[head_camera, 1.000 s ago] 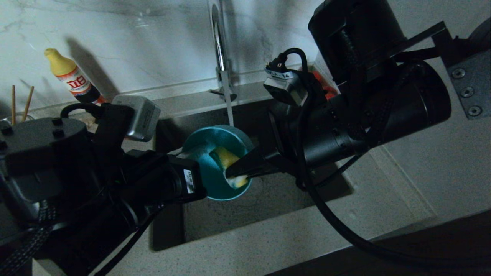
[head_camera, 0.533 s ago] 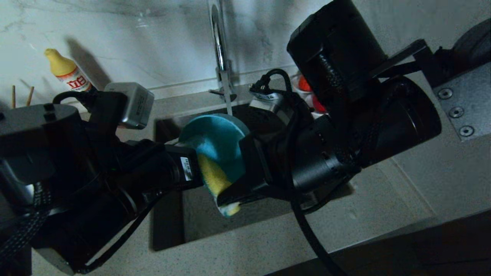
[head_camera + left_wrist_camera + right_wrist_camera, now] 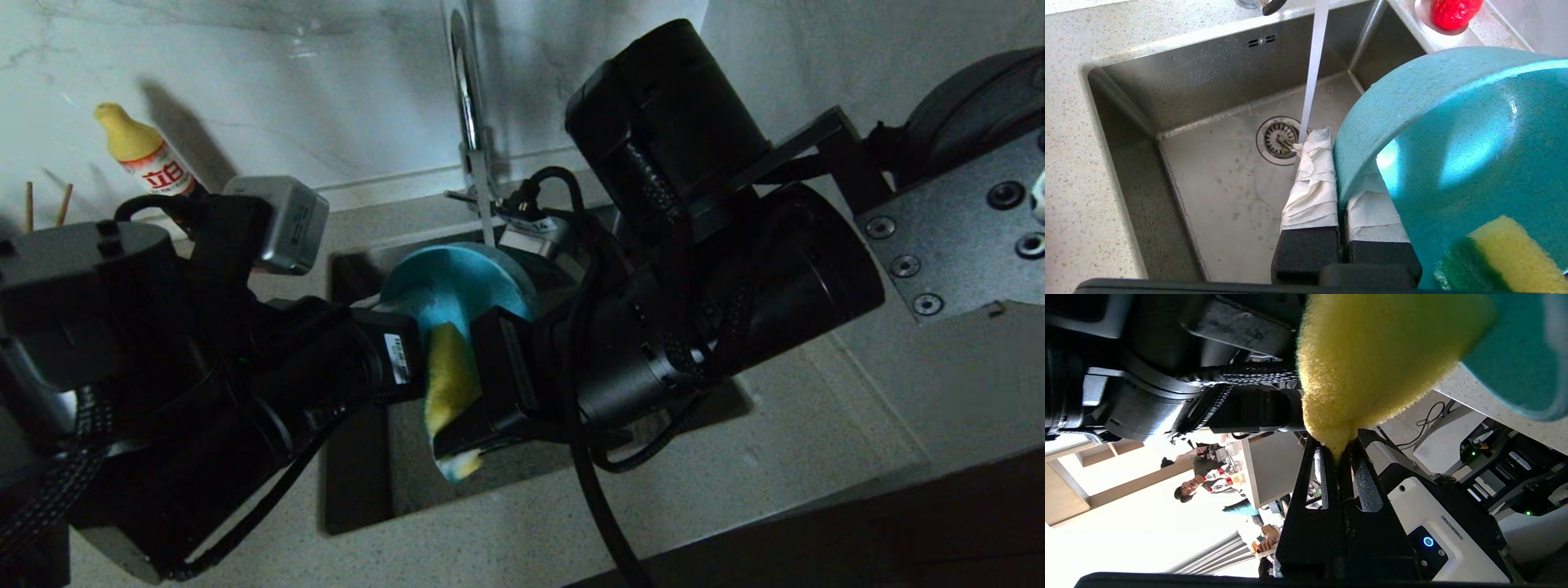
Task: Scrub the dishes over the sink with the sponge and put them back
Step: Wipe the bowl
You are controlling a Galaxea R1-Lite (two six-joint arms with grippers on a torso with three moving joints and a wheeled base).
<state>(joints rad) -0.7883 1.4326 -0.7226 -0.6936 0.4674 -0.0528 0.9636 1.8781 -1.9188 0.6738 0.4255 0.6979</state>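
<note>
A teal-blue bowl (image 3: 457, 282) hangs tilted over the steel sink (image 3: 1216, 196). My left gripper (image 3: 1337, 161) is shut on its rim, one paper-wrapped finger (image 3: 1310, 179) outside and the other inside. My right gripper (image 3: 1338, 451) is shut on one end of the yellow sponge (image 3: 1372, 355). The sponge (image 3: 447, 380) lies against the inside of the bowl (image 3: 1453, 155), near its lower rim, yellow face (image 3: 1457, 269) showing. Two chopstick tips (image 3: 63, 204) stick up at the far left.
A thin stream of water (image 3: 1312, 77) falls from the chrome faucet (image 3: 465, 90) toward the drain strainer (image 3: 1278, 139). A yellow-capped bottle (image 3: 147, 163) stands by the wall at the left. A red object (image 3: 1453, 12) sits on the counter beside the sink's far corner.
My right arm has swung left and down, dragging the sponge from the bowl's middle to its lower rim. The left gripper has kept its hold on the bowl almost in place.
</note>
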